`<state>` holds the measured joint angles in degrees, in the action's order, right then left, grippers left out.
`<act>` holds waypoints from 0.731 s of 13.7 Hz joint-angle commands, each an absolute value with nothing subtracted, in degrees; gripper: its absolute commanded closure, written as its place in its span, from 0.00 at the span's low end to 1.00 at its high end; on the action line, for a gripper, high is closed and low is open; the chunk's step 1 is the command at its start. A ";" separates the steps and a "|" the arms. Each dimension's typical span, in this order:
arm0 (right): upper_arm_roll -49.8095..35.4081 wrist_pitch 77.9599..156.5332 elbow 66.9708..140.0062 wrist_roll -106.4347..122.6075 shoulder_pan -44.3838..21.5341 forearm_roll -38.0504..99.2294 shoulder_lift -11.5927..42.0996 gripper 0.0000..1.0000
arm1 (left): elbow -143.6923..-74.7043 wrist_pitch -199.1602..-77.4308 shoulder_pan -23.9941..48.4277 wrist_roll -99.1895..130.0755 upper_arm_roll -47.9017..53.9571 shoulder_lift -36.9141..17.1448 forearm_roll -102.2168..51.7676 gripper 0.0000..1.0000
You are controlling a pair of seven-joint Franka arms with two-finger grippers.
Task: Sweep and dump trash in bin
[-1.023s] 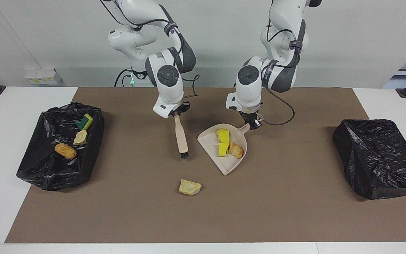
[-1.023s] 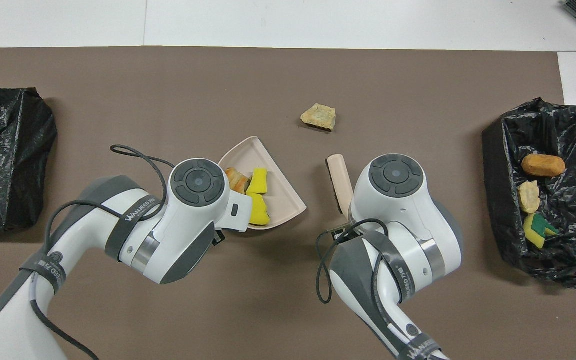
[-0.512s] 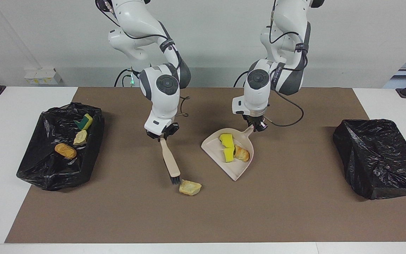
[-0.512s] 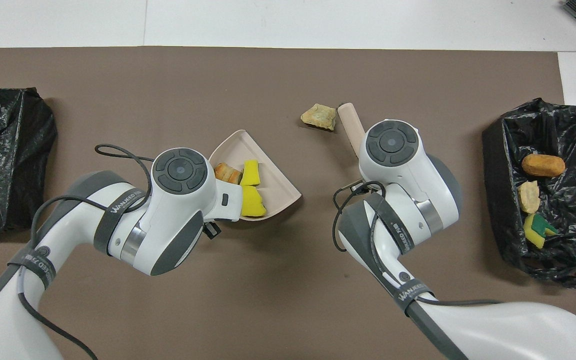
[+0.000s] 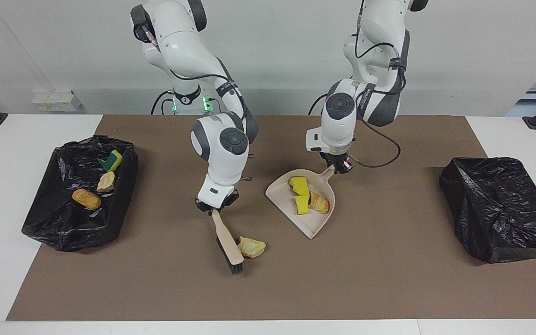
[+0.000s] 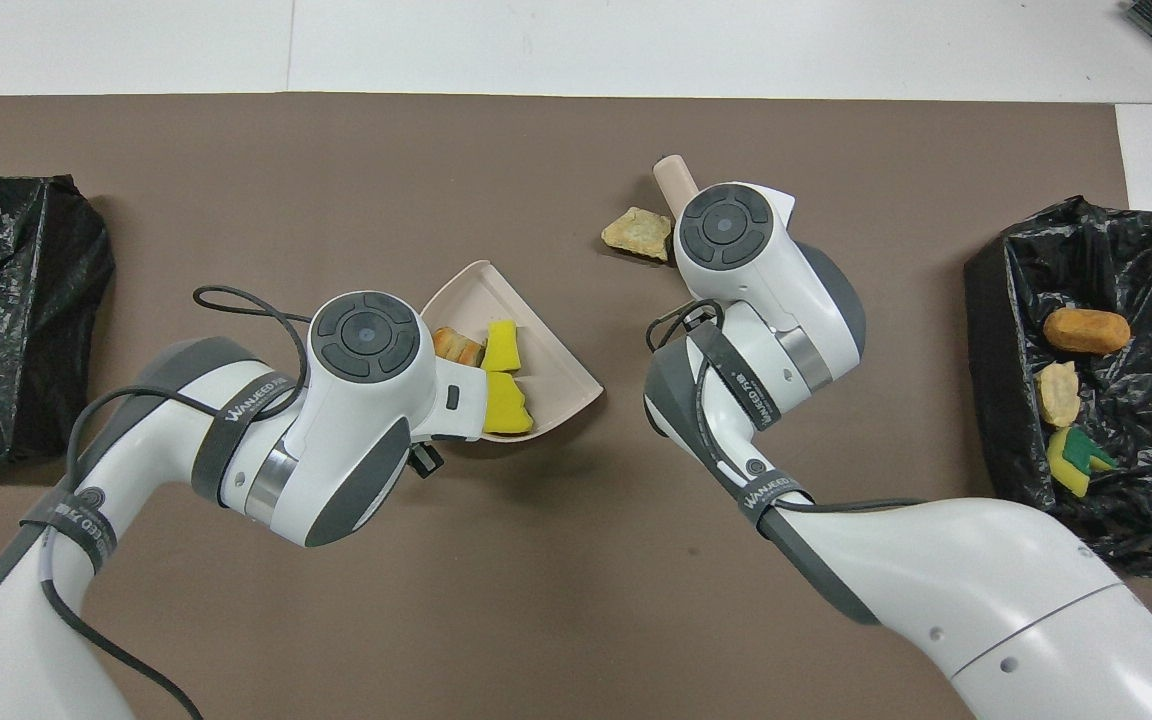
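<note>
My right gripper is shut on the handle of a beige brush, whose black bristles are down at the mat. A pale bread chunk lies right against the brush, on the side toward the left arm's end. My left gripper is shut on the handle of the beige dustpan. The pan carries two yellow sponge pieces and a pastry bit. The bin at the right arm's end, lined in black, holds a green-backed sponge, bread and pastry.
A second black-lined bin stands at the left arm's end of the table. A brown mat covers the work area, with white table around it. In the overhead view both wrists hide their grippers.
The right arm has carried the brush away from the robots until it lies alongside the bread chunk, which has stayed put. The dustpan shifted slightly toward the left arm's end, then held still.
</note>
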<state>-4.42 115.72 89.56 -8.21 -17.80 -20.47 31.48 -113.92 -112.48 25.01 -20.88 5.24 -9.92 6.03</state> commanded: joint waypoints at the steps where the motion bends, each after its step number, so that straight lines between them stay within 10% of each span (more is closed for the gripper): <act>1: -5.45 113.30 86.75 -5.80 -18.54 -21.19 32.44 1.00 | -112.76 -109.61 25.22 -20.48 5.36 -10.11 5.54 1.00; 10: -10.88 106.00 97.02 18.16 -20.83 -15.30 25.59 1.00 | -113.12 -109.77 26.01 -20.65 5.71 -9.76 5.71 1.00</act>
